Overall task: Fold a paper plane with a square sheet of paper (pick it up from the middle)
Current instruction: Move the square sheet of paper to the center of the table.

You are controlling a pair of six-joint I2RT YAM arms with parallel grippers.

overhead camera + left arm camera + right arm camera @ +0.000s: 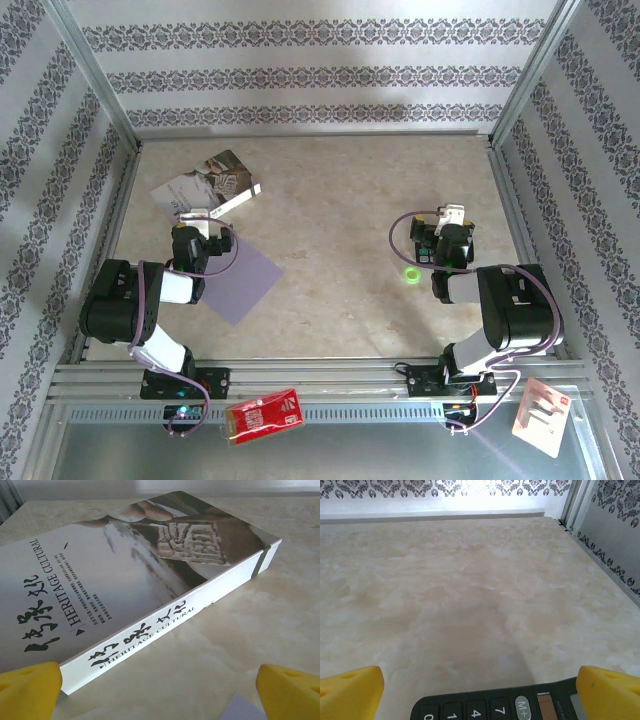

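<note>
Square sheet of paper [245, 282] lies flat, fingers [30, 690] spread wide, empty.

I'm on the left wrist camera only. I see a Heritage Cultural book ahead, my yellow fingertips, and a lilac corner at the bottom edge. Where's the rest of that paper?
Observer: On the top camera, the square sheet of paper lies flat and unfolded, nearer the arm bases than the book. The left arm covers its left part.
Operator: How is it turned?
Observer: Like a diamond, with one corner pointing right, toward the table's middle.
Operator: And the other arm?
Observer: The right gripper is open and holds nothing. It hangs over a black calculator on the right side of the table.
</note>
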